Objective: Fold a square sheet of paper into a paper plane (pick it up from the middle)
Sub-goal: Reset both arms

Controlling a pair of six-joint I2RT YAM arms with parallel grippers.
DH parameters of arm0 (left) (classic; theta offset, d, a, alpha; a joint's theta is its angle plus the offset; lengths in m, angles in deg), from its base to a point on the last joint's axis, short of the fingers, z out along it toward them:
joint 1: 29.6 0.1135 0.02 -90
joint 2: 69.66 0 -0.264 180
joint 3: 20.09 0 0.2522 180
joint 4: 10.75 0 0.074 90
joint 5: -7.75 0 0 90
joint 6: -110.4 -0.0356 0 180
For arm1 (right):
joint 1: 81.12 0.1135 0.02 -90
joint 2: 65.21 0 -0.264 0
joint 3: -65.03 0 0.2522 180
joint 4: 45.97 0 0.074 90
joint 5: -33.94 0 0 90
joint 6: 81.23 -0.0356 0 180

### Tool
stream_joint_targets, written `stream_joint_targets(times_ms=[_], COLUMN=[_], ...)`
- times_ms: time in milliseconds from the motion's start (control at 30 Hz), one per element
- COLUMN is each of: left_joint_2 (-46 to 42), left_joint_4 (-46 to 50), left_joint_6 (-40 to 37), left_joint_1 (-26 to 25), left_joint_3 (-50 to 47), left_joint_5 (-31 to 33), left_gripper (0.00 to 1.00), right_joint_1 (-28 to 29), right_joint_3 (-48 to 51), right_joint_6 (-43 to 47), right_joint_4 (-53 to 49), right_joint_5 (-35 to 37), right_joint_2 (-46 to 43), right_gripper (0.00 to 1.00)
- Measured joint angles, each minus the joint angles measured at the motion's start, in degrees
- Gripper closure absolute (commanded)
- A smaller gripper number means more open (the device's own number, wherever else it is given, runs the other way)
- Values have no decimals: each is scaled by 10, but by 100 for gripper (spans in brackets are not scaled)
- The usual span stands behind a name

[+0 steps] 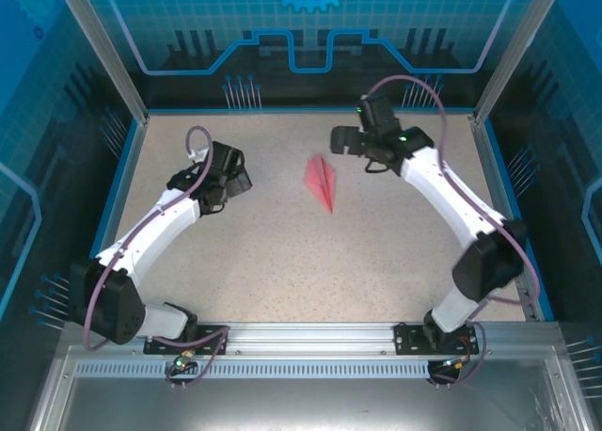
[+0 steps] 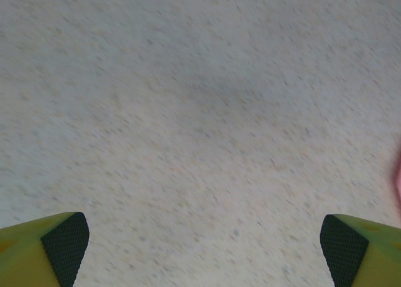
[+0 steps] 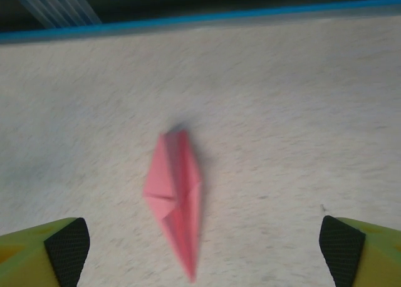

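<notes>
Got a slim pink-red paper plane point(image 1: 322, 183) lying flat on the speckled desk point(image 1: 282, 252), roughly mid-desk, folded into a dart with a long crease down its length and small flaps showing on one side. Pointed tip aimed toward the near edge, blunt end toward the far wall. Nothing touching it, free on all sides. Just past the plane's far end and a bit to its right, the right gripper point(image 1: 340, 141), clear of the paper, fingers point(image 3: 66, 246) spread wide, not pinching anything; in the right wrist view the plane's tip lying on the desk between them, a little left of middle. Off to the plane's left and clearly apart from it, the left gripper point(image 1: 237, 179), fingers point(image 2: 62, 246) also spread wide over bare desk, holding nothing. Faint pink smudge point(image 2: 398, 180) at the right edge of the left wrist view, too blurry to call for sure. Further out beyond the plane's blunt end, the blue rim point(image 1: 301, 111) of the desk, then the blue printed back panel point(image 1: 310, 26). On the plane's near side, the metal rail point(image 1: 301, 337) along the desk edge.
</notes>
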Motion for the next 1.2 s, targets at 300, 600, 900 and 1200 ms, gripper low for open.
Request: stream_joint_targets(times_ms=[300,600,900,1200], left_joint_2=[-87,-95,-54,-42], left_joint_4=[-170,-444,-633,-728], left_joint_6=[-109,-242,-328,-349], left_joint_1=[90,142,180,206], left_joint_3=[-161,-347,-405,-438], left_joint_5=[92,70,-68,-229], left_gripper=[1,1,1,1], right_joint_1=[-97,-188,-183,-177], right_joint_3=[303,470,599,675], right_joint_6=[68,137,227,277], right_joint_4=[153,351,594,765], right_joint_5=[176,174,68,-25], right_joint_2=[-121,-108,-99,-95], right_gripper=[1,1,1,1])
